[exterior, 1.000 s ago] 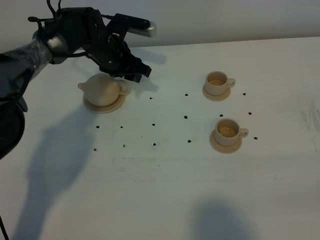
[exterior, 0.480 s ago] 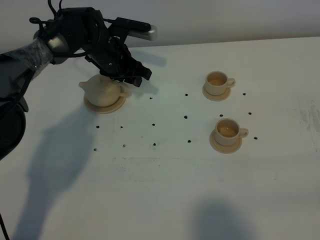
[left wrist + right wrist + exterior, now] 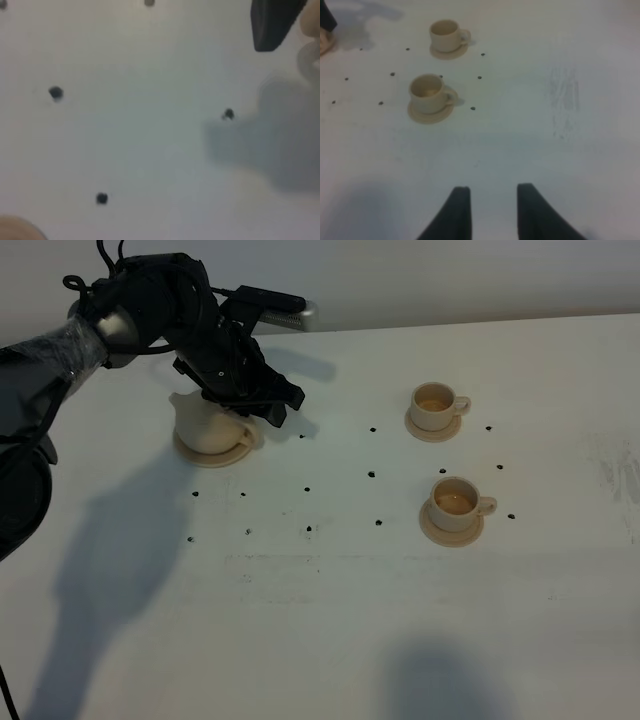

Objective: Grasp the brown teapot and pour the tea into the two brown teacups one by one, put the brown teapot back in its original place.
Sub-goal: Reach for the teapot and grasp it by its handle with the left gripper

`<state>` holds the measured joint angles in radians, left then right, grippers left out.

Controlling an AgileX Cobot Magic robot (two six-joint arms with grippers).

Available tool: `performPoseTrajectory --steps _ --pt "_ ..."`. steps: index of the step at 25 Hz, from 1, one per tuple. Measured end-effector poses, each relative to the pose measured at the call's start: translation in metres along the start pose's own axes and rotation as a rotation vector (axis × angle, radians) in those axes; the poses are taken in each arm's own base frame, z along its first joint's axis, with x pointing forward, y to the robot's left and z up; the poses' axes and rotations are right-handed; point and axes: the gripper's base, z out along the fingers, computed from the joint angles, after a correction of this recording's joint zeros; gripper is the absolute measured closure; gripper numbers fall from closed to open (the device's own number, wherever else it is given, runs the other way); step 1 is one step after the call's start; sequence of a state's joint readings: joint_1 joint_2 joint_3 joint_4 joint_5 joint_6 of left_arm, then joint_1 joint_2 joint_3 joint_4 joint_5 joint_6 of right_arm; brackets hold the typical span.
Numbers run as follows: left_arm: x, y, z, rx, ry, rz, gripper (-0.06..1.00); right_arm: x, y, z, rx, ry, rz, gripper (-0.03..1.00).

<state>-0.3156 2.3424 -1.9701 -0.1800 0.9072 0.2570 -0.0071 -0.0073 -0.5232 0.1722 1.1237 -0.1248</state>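
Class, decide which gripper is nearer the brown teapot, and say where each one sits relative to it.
Left. The left gripper is right at the brown teapot, on its handle side. The right gripper hangs far off, beyond the two teacups.

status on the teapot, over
Left end effector at teapot handle, grip unclear. Right end effector open. Teapot on its saucer. Nothing between it and teacups.

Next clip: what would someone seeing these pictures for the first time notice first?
The dark left gripper crouches over the brown teapot on its saucer at the table's back left, hiding part of it. To the right, two brown teacups sit on small saucers amid scattered black dots; the right gripper hangs open, well clear of them.
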Motion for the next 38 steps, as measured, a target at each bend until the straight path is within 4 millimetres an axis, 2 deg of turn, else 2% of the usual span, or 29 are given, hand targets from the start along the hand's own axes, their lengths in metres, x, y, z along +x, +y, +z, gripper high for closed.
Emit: performPoseTrajectory --steps 12,20,38 --pt "-0.002 -0.003 -0.015 -0.012 -0.019 0.069 0.49 0.000 0.000 0.000 0.000 0.000 0.000 0.74" --pt "-0.007 -0.020 -0.013 0.009 -0.045 0.096 0.49 0.000 0.000 0.000 0.000 0.000 0.000 0.74" --pt "-0.004 -0.019 -0.006 -0.019 -0.005 0.124 0.49 0.000 0.000 0.000 0.000 0.000 0.000 0.74"
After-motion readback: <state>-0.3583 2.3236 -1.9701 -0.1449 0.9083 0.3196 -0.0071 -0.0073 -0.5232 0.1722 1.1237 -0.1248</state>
